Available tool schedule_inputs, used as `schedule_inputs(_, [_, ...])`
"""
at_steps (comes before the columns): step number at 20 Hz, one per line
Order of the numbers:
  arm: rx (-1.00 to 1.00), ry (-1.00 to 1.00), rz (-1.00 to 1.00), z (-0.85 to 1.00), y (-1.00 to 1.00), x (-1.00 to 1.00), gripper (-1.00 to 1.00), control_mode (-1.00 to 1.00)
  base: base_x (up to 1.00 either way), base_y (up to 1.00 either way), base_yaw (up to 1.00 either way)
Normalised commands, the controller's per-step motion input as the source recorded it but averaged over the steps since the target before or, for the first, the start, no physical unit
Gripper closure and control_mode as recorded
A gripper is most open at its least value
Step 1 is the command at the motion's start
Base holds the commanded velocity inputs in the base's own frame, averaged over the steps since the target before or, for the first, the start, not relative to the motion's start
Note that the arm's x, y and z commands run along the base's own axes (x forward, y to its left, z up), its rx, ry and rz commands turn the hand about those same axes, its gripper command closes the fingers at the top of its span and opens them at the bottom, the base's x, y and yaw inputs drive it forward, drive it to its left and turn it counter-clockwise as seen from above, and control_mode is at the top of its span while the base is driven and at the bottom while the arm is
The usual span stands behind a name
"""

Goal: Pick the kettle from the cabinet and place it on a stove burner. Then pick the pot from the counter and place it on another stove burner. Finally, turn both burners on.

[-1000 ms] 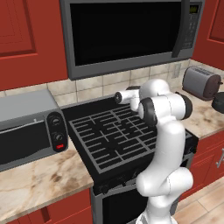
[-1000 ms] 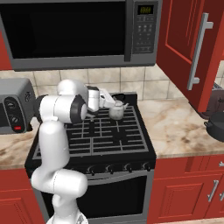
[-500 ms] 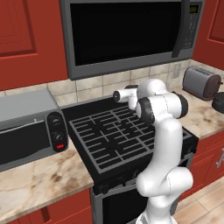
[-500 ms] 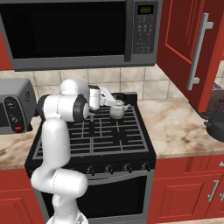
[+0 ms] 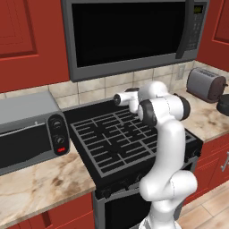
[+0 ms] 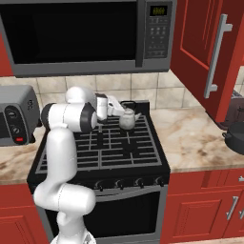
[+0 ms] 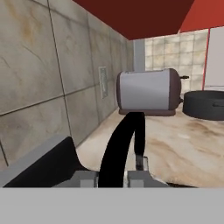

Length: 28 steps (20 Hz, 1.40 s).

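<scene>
The small silvery kettle [image 6: 127, 119] stands upright on the back right burner of the black stove [image 6: 109, 143]. My gripper [image 6: 121, 106] reaches in from the left at its black arched handle [image 7: 124, 144]. In the hand view that handle rises between my fingertips [image 7: 140, 163], with the gripper [image 7: 114, 173] narrowly around it. I cannot tell whether the fingers still press it. The wide dark pot [image 6: 236, 137] sits on the marbled counter [image 6: 190, 138] at the far right, and shows again as the pot [image 7: 205, 104] and the pot [image 5: 223, 103]. My arm hides the kettle in the left base view.
A chrome toaster [image 5: 205, 84] stands on the counter left of the pot. A toaster oven [image 5: 27, 129] sits left of the stove, with a microwave [image 6: 86, 35] overhead. The red cabinet door [image 6: 209, 52] hangs open above the right counter. Stove knobs [image 6: 128, 182] line the front.
</scene>
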Motion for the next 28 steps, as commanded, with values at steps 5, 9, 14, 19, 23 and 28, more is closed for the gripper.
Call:
schedule_inputs(5, [0.00, 0.00, 0.00, -0.20, 0.05, 0.00, -1.00, -1.00, 0.00, 0.00, 0.00])
schedule_inputs(9, [0.00, 0.00, 0.00, -0.03, 0.00, -0.13, -1.00, -1.00, 0.00, 0.00, 0.00])
schedule_inputs(14, [0.00, -0.01, 0.00, 0.00, 0.04, -0.16, -1.00, -1.00, 0.00, 0.00, 0.00])
schedule_inputs(19, [0.00, 0.00, 0.00, 0.00, 0.07, -0.20, -1.00, -1.00, 0.00, 0.00, 0.00])
schedule_inputs(23, [0.00, 0.00, 0.00, 0.00, 0.09, -0.21, -1.00, -1.00, 0.00, 0.00, 0.00])
schedule_inputs(28, [-0.01, 0.00, 0.00, 0.00, 0.22, -0.20, -1.00, -1.00, 0.00, 0.00, 0.00])
